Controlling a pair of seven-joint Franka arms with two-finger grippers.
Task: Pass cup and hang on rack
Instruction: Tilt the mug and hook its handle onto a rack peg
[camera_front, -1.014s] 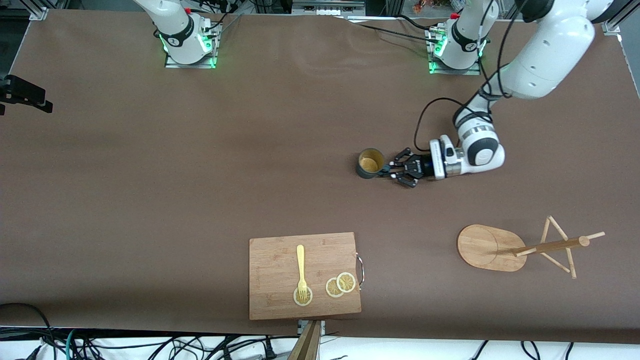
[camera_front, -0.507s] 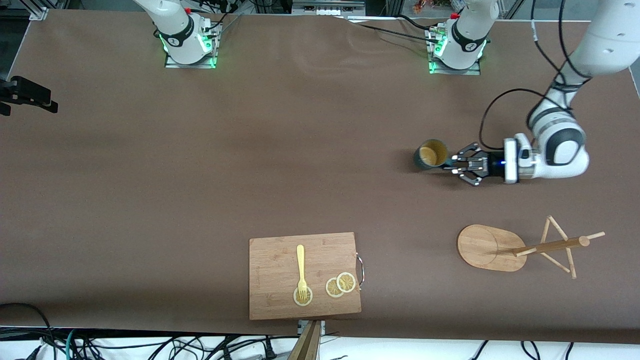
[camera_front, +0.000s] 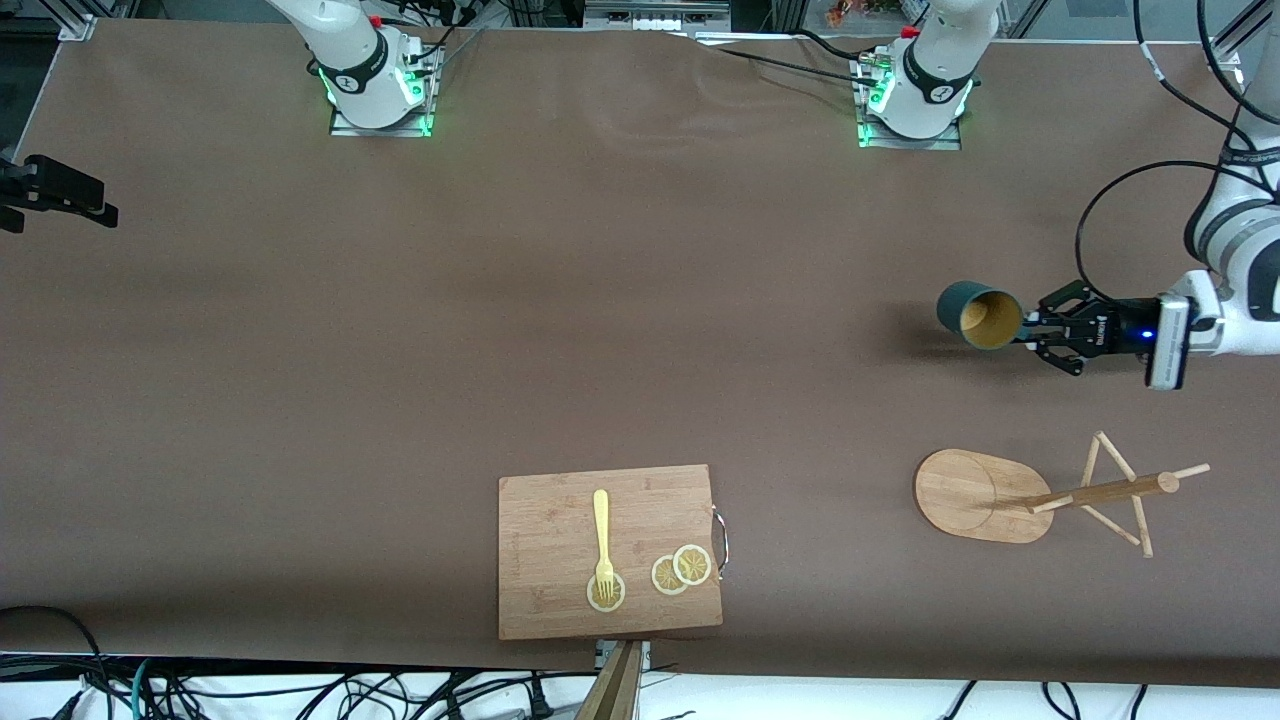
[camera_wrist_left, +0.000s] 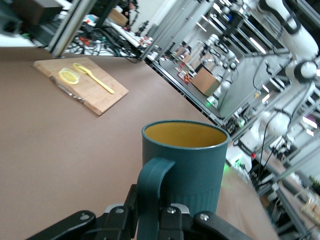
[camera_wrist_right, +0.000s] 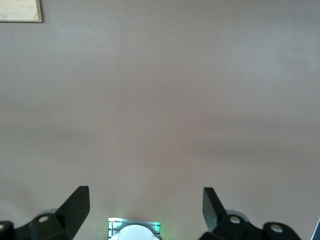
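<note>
Two steps remain: carrying and hanging. My left tool (camera_front: 1035, 332) pinches the cup (camera_front: 978, 315) by its handle, tipped, over the desk (camera_front: 600, 300) near the rack (camera_front: 1040, 492); my right tool (camera_wrist_right: 145, 207) waits, spread wide.

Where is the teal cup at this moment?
The teal cup is in the air, held by its handle in the left hand, tipped on its side over bare table toward the left arm's end, with the bamboo mug rack standing nearer the front camera.

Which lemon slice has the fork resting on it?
The lone lemon slice under the fork tines; the other two slices overlap beside it, near the board's metal handle.
</note>
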